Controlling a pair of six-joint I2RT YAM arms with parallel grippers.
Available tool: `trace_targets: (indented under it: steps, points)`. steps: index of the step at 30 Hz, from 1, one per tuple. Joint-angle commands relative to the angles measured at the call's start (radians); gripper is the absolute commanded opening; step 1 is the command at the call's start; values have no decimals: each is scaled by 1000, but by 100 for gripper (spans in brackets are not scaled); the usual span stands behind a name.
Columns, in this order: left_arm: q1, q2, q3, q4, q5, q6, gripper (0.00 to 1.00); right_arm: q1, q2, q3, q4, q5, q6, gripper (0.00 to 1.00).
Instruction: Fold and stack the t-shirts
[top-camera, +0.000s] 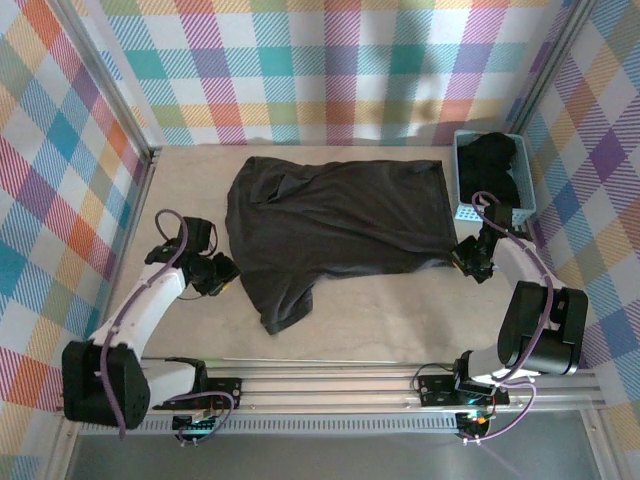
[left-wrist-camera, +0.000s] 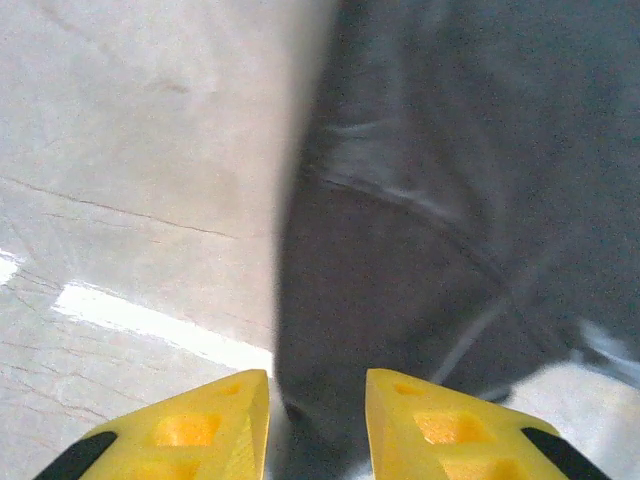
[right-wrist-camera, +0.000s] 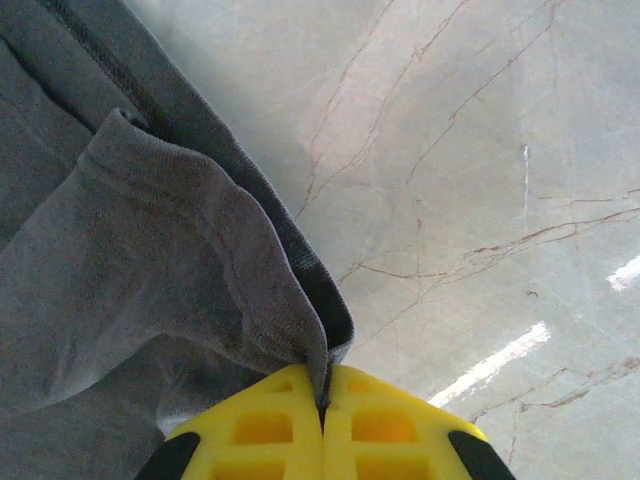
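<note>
One dark charcoal t-shirt lies spread across the middle of the table, a sleeve hanging toward the near edge. My left gripper is at its left edge. In the left wrist view the yellow fingers stand apart, and the shirt's edge lies in the gap of the left gripper. My right gripper is at the shirt's near right corner. The right gripper is shut on a pinched fold of the hem. A second dark t-shirt is bunched in the basket.
A light-blue lattice basket stands at the far right against the checked wall. Checked walls close in the back and both sides. Pale table surface shows between the shirt and the arm bases.
</note>
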Motion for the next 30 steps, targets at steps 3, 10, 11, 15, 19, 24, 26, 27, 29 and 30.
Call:
trace_targets:
  steps: [3, 10, 11, 15, 19, 24, 26, 27, 29, 30]
  points:
    - [38, 110, -37, 141, -44, -1, 28, -2, -4, 19, -14, -38, -37, 0]
    - [41, 250, -7, 257, 3, 4, 30, -2, -5, 14, -9, -51, -34, 0]
    - [38, 273, 4, 252, 8, 7, 30, -2, -5, 12, -6, -54, -33, 0]
    - [11, 334, 19, 271, 40, 3, 26, -1, -6, 9, 1, -59, -29, 0]
    - [-37, 330, 24, 283, 36, -12, 29, -1, -7, 4, 1, -61, -26, 0]
    - [-86, 379, 58, 278, 47, -13, 29, -1, -11, 4, 3, -64, -22, 0]
    - [-107, 407, 89, 262, 51, -9, 29, -2, -12, 5, 1, -64, -20, 0]
    - [-117, 417, 104, 253, 49, -5, 29, -1, -13, 5, 1, -64, -20, 0]
    - [-140, 427, 133, 227, 30, 3, 30, -1, -14, 7, 0, -64, -19, 0]
    - [-152, 431, 148, 216, 18, 7, 31, -2, -14, 7, 0, -64, -18, 0]
